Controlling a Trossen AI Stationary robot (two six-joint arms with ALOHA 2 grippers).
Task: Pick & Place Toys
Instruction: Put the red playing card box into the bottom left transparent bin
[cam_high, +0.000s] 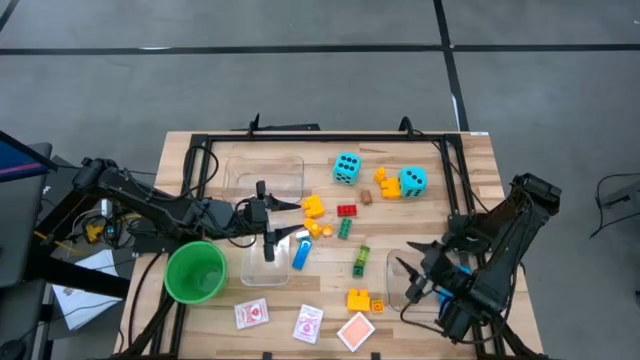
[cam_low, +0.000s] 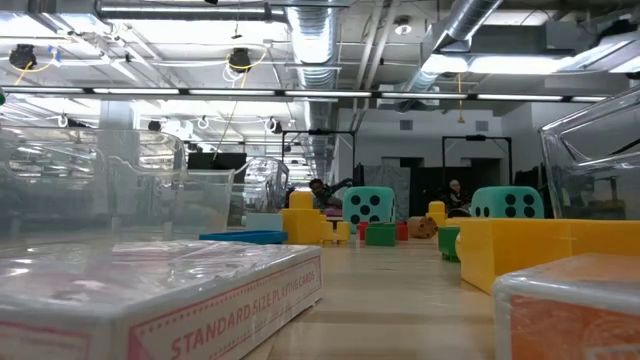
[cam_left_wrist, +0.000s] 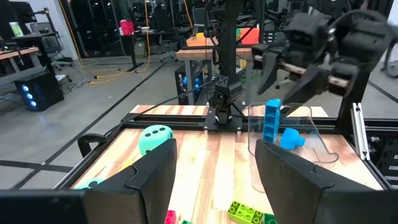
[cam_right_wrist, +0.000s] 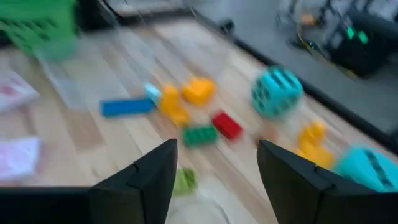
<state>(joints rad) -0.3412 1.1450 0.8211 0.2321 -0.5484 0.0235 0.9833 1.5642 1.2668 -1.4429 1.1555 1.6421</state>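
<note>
Near the table's middle lie scattered toys, two cyan dice (cam_high: 347, 167) with black dots toward the far edge, small bricks (cam_high: 346, 210) between, cards (cam_high: 308, 323) along the near edge; left gripper (cam_high: 272, 232) and right gripper (cam_high: 415, 283) both part-open, holding nothing.

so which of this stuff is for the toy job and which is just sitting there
For the job:
- two cyan dice
- small bricks, such as the blue one and the red one
- playing cards

Just lying about:
- green cup
- clear bins
</note>
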